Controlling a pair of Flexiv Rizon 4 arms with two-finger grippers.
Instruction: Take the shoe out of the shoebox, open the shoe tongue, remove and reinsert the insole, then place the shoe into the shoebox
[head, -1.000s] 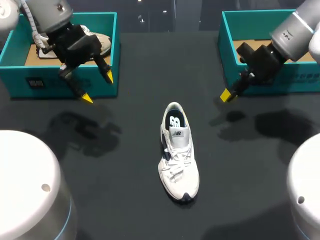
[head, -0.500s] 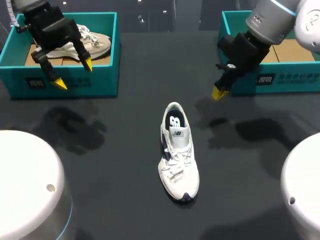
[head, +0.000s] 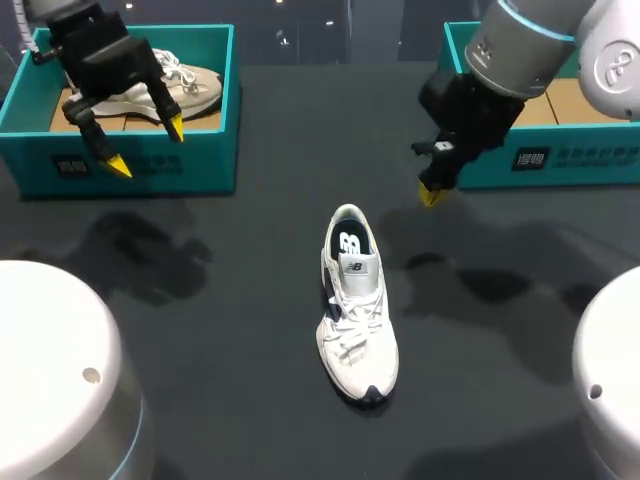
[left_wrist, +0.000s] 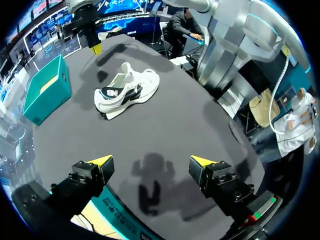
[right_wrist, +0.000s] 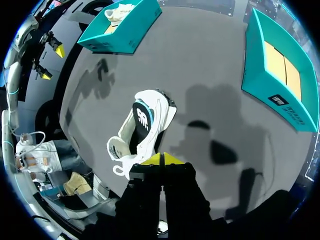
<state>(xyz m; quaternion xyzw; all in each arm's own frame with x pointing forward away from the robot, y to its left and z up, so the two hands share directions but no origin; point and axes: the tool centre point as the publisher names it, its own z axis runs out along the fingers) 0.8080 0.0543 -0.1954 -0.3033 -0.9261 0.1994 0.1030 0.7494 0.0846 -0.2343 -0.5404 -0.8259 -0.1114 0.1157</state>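
Observation:
A white shoe (head: 356, 305) with a dark insole lies in the middle of the black table, toe toward the front edge; it shows too as the shoe (left_wrist: 126, 90) and the shoe (right_wrist: 140, 126). My right gripper (head: 432, 194) hangs shut and holds nothing, above the table up and to the right of the shoe's heel, beside the empty teal shoebox (head: 455, 95). In its wrist view the right gripper (right_wrist: 161, 159) hovers over the shoe. My left gripper (head: 145, 146) is open with nothing in it, over the front wall of the left teal shoebox (head: 190, 170), which holds a second shoe (head: 185, 85).
The right shoebox (right_wrist: 272, 75) has a bare cardboard floor. Two white round arm bases (head: 55, 380) stand at the front corners of the table. Bare black table (head: 230, 330) lies around the shoe.
My right gripper closed fully and moved left, away from the right shoebox and toward the shoe. My left gripper moved left and back over its box, then held still.

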